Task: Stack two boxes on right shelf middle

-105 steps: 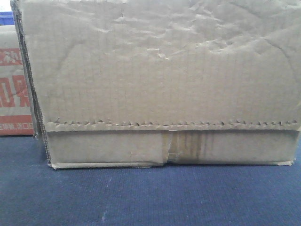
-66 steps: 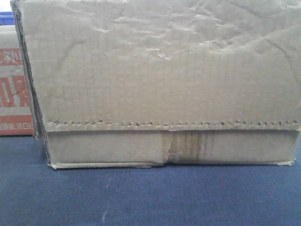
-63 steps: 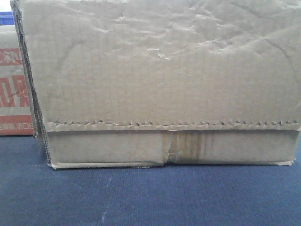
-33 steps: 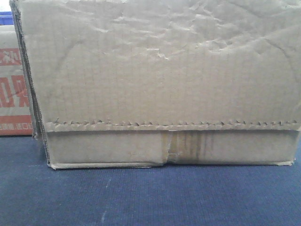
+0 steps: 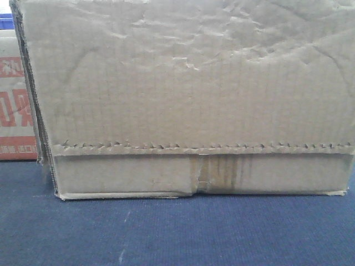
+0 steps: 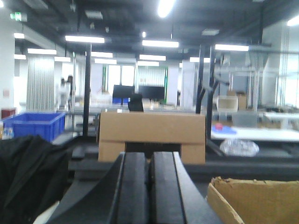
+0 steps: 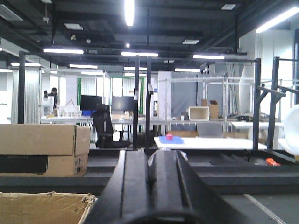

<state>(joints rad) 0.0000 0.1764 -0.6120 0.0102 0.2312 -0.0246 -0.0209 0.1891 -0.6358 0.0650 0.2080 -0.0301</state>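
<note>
Filling your front view, a wrinkled tan box (image 5: 188, 83) sits on a blue surface (image 5: 177, 233). Your left gripper (image 6: 149, 182) and right gripper (image 7: 150, 172) both have their jaws pressed together.

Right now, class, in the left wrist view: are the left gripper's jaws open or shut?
Shut. On the left gripper, the two fingers lie side by side with only a thin seam between them, nothing held.

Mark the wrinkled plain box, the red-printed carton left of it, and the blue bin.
plain box (image 5: 188, 83), front view, wrinkled upper panel.
red-printed carton (image 5: 15, 105), front view, printed side.
blue bin (image 6: 35, 126), left wrist view, front wall.
</note>
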